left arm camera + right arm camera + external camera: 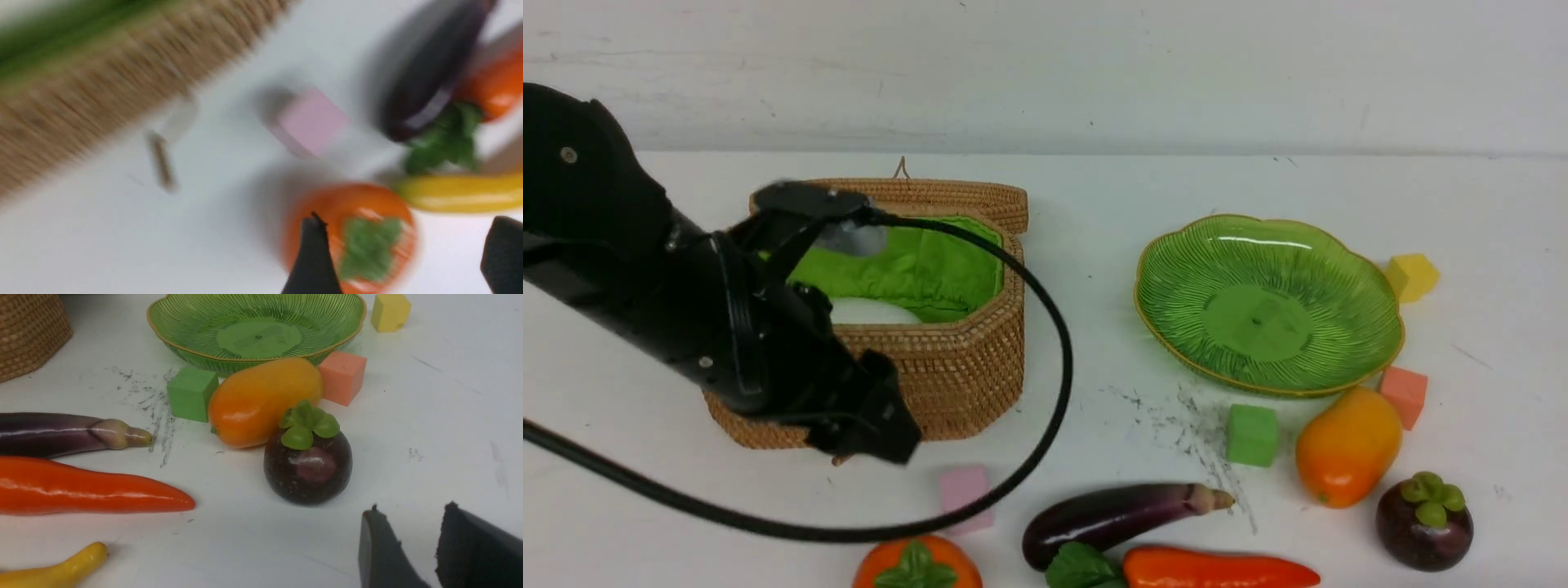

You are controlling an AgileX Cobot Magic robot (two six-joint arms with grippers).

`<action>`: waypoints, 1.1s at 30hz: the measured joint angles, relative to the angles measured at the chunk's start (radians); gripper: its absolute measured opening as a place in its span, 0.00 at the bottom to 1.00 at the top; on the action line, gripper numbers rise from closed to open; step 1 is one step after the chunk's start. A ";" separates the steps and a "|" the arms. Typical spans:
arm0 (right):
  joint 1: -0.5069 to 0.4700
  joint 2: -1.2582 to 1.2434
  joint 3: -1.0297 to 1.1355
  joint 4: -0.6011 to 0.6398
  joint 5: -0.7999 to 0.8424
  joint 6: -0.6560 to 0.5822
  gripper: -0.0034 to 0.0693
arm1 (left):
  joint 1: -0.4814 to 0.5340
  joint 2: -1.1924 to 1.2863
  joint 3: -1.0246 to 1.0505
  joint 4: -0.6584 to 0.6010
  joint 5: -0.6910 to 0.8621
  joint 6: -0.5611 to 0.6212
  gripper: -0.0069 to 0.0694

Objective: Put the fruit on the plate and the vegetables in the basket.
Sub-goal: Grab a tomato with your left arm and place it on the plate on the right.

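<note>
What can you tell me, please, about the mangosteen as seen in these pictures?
The mangosteen is a round, glossy, dark purple toy fruit, plastic-looking, with a green leafy cap on top. It sits upright on the white table, at the robot's near right, close beside the mango; whether they touch is unclear. Nothing grips it.

The left arm [645, 278] is matte black throughout, built of thick rounded housings joined by a ribbed collar. A small silver screw [568, 153] sits in its upper joint. A flat black bracket [809, 198] tops the wrist, and a thick black cable [1058, 359] runs from it in a wide loop. The left claw [408, 222] has black, wedge-shaped fingers [312, 257]. Those of the right claw [412, 507] are dark grey with slightly ragged tips.
</note>
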 joint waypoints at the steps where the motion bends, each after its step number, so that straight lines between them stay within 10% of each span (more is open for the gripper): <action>1: 0.000 0.000 0.000 0.000 0.000 0.000 0.38 | 0.000 0.000 0.000 0.000 0.022 -0.067 0.76; 9: 0.000 0.000 0.000 0.000 0.000 0.000 0.38 | 0.000 0.000 0.100 0.099 -0.008 -0.515 0.76; 33: 0.000 0.000 0.000 0.000 0.000 0.000 0.38 | 0.000 0.103 0.314 -0.130 -0.322 -0.325 0.76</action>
